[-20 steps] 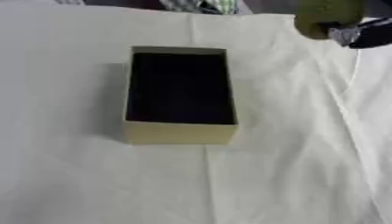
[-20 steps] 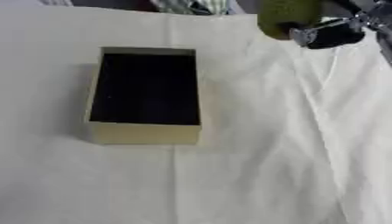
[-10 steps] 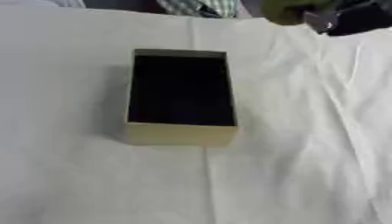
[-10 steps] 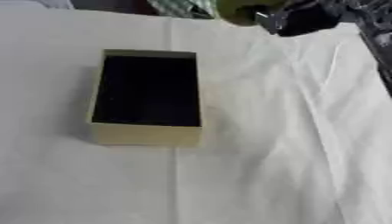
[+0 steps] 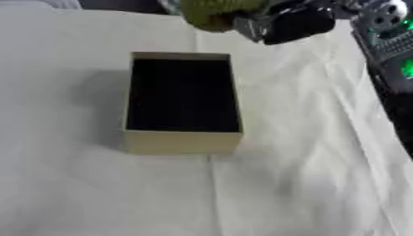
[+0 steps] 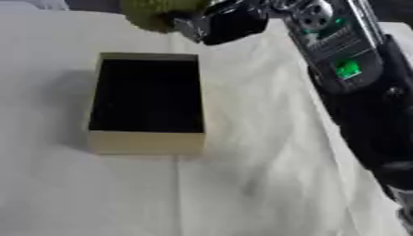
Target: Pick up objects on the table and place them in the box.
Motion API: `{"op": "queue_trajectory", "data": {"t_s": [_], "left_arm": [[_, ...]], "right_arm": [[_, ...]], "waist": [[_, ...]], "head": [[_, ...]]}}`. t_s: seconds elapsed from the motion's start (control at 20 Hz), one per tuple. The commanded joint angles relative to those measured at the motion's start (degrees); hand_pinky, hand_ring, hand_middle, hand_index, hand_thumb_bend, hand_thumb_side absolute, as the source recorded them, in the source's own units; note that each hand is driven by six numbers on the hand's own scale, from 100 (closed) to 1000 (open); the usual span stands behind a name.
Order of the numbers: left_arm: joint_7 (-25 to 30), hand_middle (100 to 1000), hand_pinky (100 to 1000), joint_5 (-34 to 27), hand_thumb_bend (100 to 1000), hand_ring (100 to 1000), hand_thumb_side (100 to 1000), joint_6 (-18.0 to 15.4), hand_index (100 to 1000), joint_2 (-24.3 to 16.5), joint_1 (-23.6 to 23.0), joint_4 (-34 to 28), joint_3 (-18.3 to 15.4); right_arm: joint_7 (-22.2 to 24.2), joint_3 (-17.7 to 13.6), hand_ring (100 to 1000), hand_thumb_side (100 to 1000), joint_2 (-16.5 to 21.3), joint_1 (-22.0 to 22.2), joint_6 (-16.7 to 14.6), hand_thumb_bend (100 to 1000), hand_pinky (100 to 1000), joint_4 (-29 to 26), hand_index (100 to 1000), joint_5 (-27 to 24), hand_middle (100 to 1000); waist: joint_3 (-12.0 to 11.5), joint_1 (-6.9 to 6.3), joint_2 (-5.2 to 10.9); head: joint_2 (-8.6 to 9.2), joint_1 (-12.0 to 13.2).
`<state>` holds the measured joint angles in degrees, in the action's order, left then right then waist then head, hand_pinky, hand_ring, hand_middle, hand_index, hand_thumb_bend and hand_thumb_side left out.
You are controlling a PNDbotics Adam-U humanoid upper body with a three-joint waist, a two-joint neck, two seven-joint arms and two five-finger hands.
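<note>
An open tan box point(image 5: 182, 140) with a dark inside stands on the white cloth at centre left. My right hand point(image 5: 290, 22) reaches in from the upper right, its fingers curled on a round olive-green object point(image 5: 211, 13) held in the air above the box's far right corner. My right forearm point(image 6: 355, 78) runs down the right side of the right eye view. Part of the green object is cut off by the top edge. My left hand shows in no view.
A wrinkled white cloth point(image 5: 306, 175) covers the table, with folds to the right of the box. A dark strip lies beyond the far table edge point(image 5: 121, 5).
My right hand has carried the green object leftward, from the upper right corner to above the box's far right corner. More of my right forearm shows now.
</note>
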<state>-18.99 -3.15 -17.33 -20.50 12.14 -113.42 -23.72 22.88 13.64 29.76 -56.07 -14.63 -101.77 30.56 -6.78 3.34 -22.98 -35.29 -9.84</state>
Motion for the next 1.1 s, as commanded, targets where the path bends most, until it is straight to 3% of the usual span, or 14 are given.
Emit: {"op": "queue_trajectory", "data": {"t_s": [0.05,0.4,0.8,0.95,1.05,1.1], "left_arm": [[-0.28,620,626,-0.07,384,663,451,0.06,741,-0.99,0.49,-1.13,-0.23],[-0.43,620,627,-0.07,385,664,450,0.11,741,-0.81,0.82,-1.17,-0.16],[-0.29,620,627,-0.2,383,664,451,0.16,741,-0.61,1.05,-1.17,-0.02],[-0.27,620,627,-0.22,383,664,452,0.19,741,-0.56,1.04,-1.17,-0.05],[-0.27,620,627,-0.21,382,665,452,0.21,741,-0.53,1.03,-1.17,-0.08],[-0.26,620,627,-0.21,382,665,452,0.23,741,-0.52,1.0,-1.17,-0.08]], "right_arm": [[0.5,0.45,726,100,-3.54,-1.54,-0.72,100,727,2.47,663,2.86,517],[2.01,1.56,743,100,-11.81,-1.22,-1.14,100,740,10.64,665,8.23,511],[0.31,3.2,746,100,-16.07,-1.33,-3.42,100,740,18.38,665,14.3,516],[1.19,3.99,775,100,-16.53,-1.05,-4.35,136,755,20.4,690,16.53,566],[1.65,3.98,856,100,-16.83,-0.72,-4.92,258,792,21.11,768,17.93,684],[1.63,3.89,882,100,-16.77,-0.57,-5.26,266,807,21.15,798,18.66,735]], "waist": [[0.03,-0.29,1.1],[-0.34,-0.38,0.83],[-0.79,-0.37,0.64],[-0.86,-0.32,0.62],[-0.81,-0.29,0.61],[-0.76,-0.28,0.61]], "head": [[-0.32,-0.06],[0.05,-0.12],[0.35,-0.54],[0.42,-0.6],[0.48,-0.56],[0.48,-0.51]]}}
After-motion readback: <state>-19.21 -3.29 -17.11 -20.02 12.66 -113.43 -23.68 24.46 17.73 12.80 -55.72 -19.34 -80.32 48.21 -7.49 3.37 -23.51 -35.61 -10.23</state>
